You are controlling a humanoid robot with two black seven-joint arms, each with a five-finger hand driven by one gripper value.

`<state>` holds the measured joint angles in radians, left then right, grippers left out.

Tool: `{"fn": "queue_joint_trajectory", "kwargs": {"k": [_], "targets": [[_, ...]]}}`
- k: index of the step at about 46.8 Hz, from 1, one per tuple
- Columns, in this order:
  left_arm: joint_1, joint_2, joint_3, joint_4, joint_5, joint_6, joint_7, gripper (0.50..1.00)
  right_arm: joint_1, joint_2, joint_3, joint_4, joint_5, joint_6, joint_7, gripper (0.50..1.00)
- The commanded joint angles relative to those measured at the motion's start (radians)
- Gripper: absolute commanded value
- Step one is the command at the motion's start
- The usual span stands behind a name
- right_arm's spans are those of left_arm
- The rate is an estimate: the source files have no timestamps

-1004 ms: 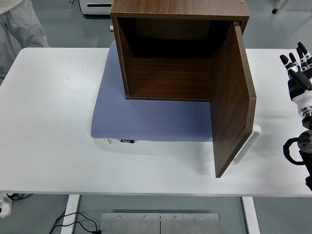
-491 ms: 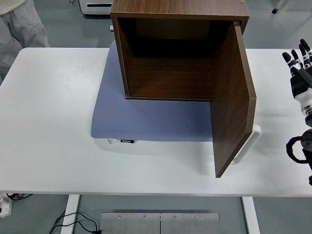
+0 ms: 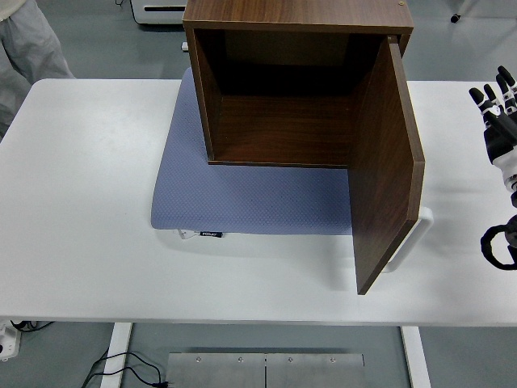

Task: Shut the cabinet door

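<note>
Grey floor is showing beyond a white rectangular desk point(image 3: 89, 202), and a person in pale clothing point(image 3: 28, 40) is standing at the far left corner. A dark brown wooden box cabinet point(image 3: 283, 89) is sitting toward the desk's far middle, its base resting on a blue-grey textured mat point(image 3: 242, 198) and its open front facing the near edge. The interior is looking empty. The brown wooden cabinet door point(image 3: 388, 162) is hanging from the right side, swung out toward the near edge roughly square to the opening, with a white loop handle point(image 3: 414, 234) sticking out on its outer face near the free lower corner. The right hand point(image 3: 499, 109), black with white knuckle joints, is hovering at the right edge, well apart from the door, fingers upright and spread, holding nothing. The left arm is not showing. Judgement: the door is a stiff, flat panel, likely light on its hinges, so a push should be swinging it easily; the smooth face may be slippery. Best contact looks to be the outer face near the free edge, beside the handle, for leverage. Pushing hard could be sliding the cabinet on the mat.
</note>
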<state>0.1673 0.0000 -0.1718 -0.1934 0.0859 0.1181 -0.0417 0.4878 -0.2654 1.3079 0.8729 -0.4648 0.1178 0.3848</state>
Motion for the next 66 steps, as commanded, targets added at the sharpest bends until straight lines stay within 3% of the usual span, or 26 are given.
{"fn": "queue_joint_trajectory", "kwargs": {"k": [1, 9, 33, 49, 66], "targets": [[0.0, 0.0, 0.0, 0.0, 0.0, 0.0, 0.0, 1.0, 0.0, 0.0, -0.002, 0.0, 0.0, 0.0, -0.001, 1.0], [0.0, 0.0, 0.0, 0.0, 0.0, 0.0, -0.001, 1.0, 0.002, -0.008, -0.004, -0.002, 0.0, 0.003, -0.007, 1.0], [0.0, 0.0, 0.0, 0.0, 0.0, 0.0, -0.001, 1.0, -0.037, -0.19, 0.007, 0.012, 0.002, 0.111, -0.041, 1.0], [0.0, 0.0, 0.0, 0.0, 0.0, 0.0, 0.0, 1.0, -0.187, -0.305, 0.01, 0.222, 0.048, 0.158, -0.031, 1.0], [0.0, 0.0, 0.0, 0.0, 0.0, 0.0, 0.0, 1.0, -0.379, -0.347, 0.042, 0.431, 0.037, 0.168, -0.024, 1.0]]}}
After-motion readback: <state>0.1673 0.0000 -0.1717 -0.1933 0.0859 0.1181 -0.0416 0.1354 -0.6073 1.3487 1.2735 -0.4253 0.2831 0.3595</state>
